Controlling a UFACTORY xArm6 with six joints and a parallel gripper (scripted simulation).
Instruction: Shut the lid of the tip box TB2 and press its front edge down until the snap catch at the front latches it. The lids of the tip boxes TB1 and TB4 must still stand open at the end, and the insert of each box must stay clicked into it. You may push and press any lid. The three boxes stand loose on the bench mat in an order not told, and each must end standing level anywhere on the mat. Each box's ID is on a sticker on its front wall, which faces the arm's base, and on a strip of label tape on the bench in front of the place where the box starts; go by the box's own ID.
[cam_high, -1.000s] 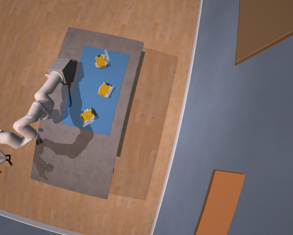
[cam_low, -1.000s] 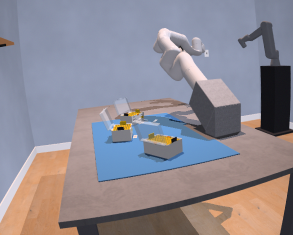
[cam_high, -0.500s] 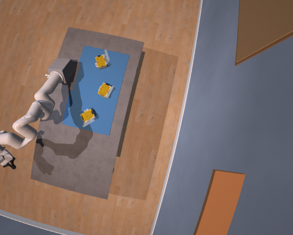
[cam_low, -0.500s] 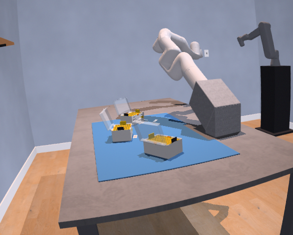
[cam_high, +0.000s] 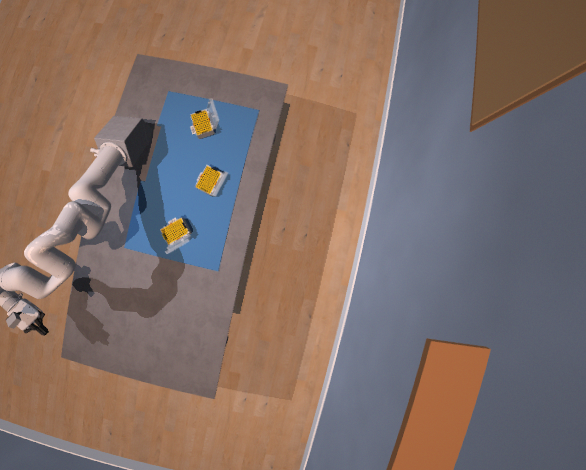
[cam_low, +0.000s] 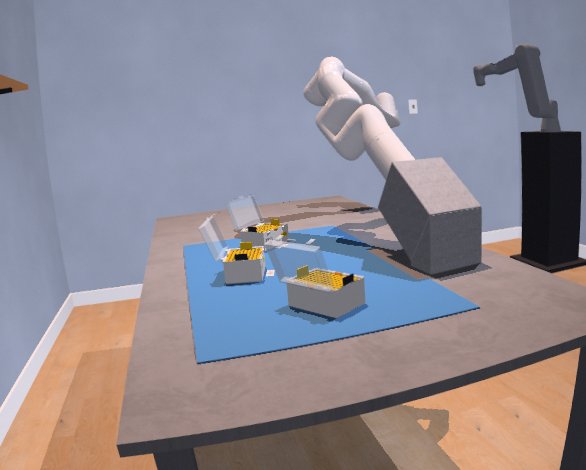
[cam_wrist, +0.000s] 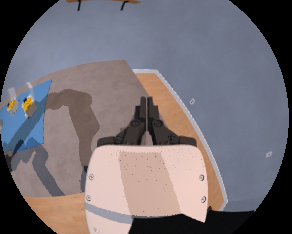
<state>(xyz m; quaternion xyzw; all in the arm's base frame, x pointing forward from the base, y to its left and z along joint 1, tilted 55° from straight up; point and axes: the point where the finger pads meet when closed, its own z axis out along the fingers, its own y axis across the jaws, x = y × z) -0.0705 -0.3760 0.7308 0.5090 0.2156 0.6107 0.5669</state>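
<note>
Three tip boxes (cam_low: 325, 296) stand open, yellow inserts showing.

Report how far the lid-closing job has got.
Done: nothing on the boxes. All three tip boxes, near, middle and far, have their clear lids up on the blue mat.
In hand: the claw is shut, empty, out past the table's edge, well away from the boxes.
Left: reading the stickers, too small here, to find TB2, then closing and latching its lid.

Blue-grey walls (cam_low: 150, 100), wooden floor (cam_high: 75, 410), white skirting (cam_low: 35, 360), grey table (cam_low: 300, 390)
</note>
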